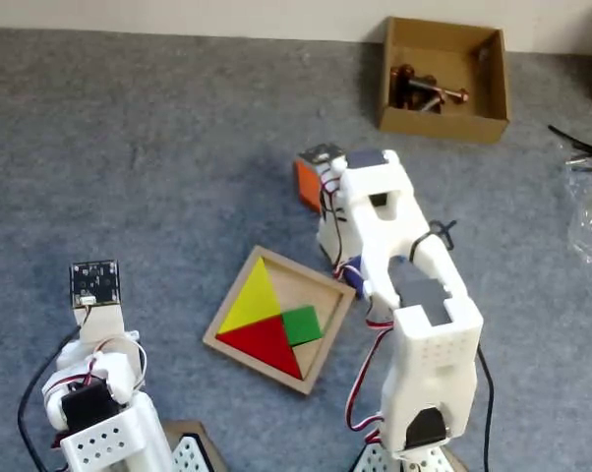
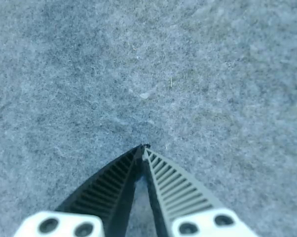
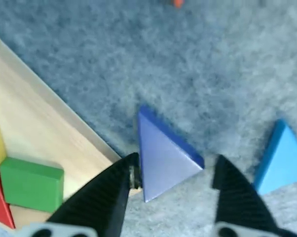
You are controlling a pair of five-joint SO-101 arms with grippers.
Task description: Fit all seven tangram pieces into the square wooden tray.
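Right pincer [image 3: 175, 162] straddles violet triangle [image 3: 162, 154]

The tray [image 1: 304, 285] lies on the mat [image 1: 129, 147] at lower centre of the high view. In it, a first triangle [image 1: 254, 300] fills the upper left, a second triangle [image 1: 266, 344] lies below it, and a square [image 1: 301, 324] sits to their right. Just outside the tray's right edge a third triangle [image 3: 163, 148] lies between the right gripper's [image 3: 175, 160] fingers, with a fourth triangle [image 3: 279, 158] near it. Another piece [image 1: 306, 182] lies above the tray. A box [image 1: 439, 123] stands at upper right.
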